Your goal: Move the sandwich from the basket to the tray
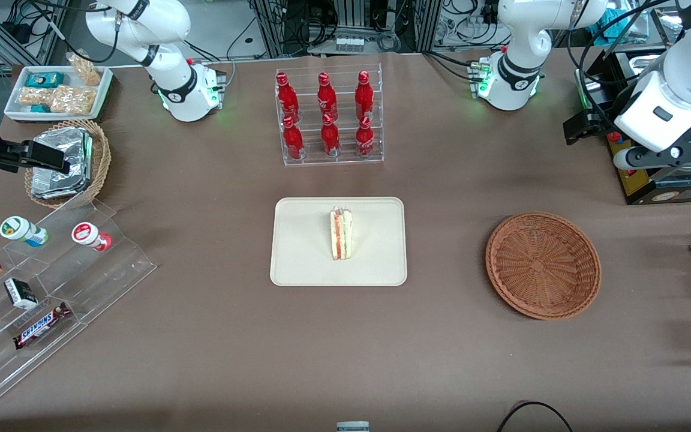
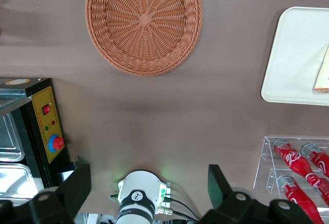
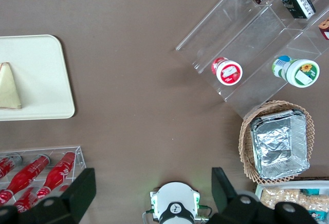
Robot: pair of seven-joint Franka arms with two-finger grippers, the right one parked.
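- The hand (image 2: 149,188) of the working arm hangs high above the table (image 1: 213,336), toward the working arm's end and well clear of the basket; its two fingers (image 2: 77,185) stand wide apart with nothing between them.
- The brown-covered table carries everything else.
- The cream-beige tray (image 1: 303,252) lies flat at the table's middle, nearer the front camera than the clear rack of red bottles (image 1: 329,117), which sits at its 12 o'clock in the front view.
- The reddish-brown wicker basket (image 1: 542,264) sits at the tray's 3 o'clock in the front view, well apart from it, with nothing inside.
- The sandwich (image 1: 341,233) stands on the tray, near its middle, with its red and green filling edge facing up.
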